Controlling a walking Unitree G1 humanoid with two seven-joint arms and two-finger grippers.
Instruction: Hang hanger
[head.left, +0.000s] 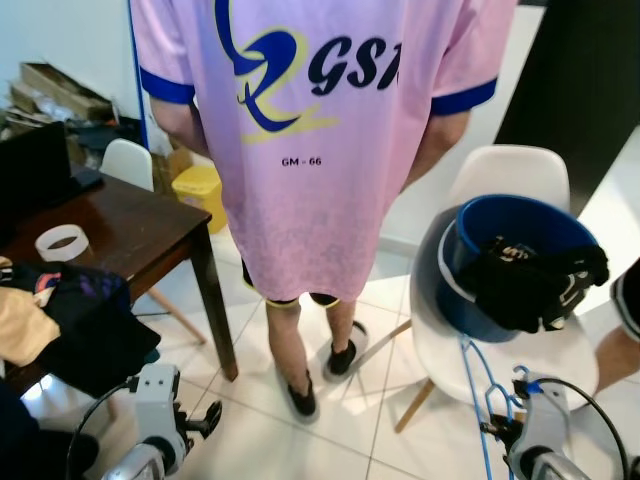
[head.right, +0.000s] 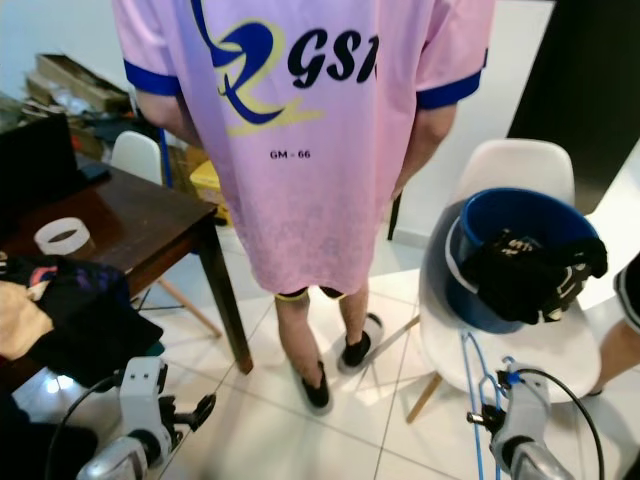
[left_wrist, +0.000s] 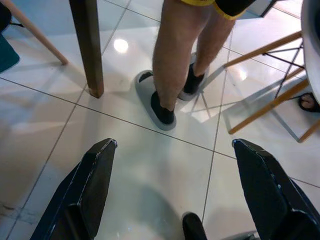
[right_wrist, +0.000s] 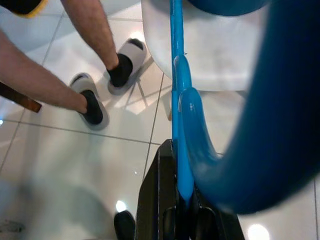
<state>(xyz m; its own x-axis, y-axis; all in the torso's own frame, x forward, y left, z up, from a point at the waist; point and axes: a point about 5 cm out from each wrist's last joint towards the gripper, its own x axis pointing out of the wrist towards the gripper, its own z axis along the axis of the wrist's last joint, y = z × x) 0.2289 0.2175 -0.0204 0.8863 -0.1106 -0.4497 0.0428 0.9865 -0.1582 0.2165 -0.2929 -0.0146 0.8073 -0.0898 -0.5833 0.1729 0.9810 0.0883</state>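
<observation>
A blue plastic hanger (right_wrist: 176, 90) is clamped between the black fingers of my right gripper (right_wrist: 182, 200), which is shut on it. In the eye views the same hanger (head.left: 472, 395) rises from the right gripper (head.left: 500, 428) at the lower right, and its thin frame passes in front of the white chair's seat. My left gripper (left_wrist: 175, 180) hangs low over the tiled floor with its two fingers (left_wrist: 95, 185) wide open and nothing between them. It also appears at the lower left (head.left: 205, 418).
A person in a long pink shirt (head.left: 320, 150) stands right in front with their back to me, feet on the tiles (left_wrist: 162, 107). To the right, a white chair (head.left: 500, 180) bears a blue bucket (head.left: 515, 225) draped with black clothes. A dark wooden table (head.left: 140, 225) with clothes stands on the left.
</observation>
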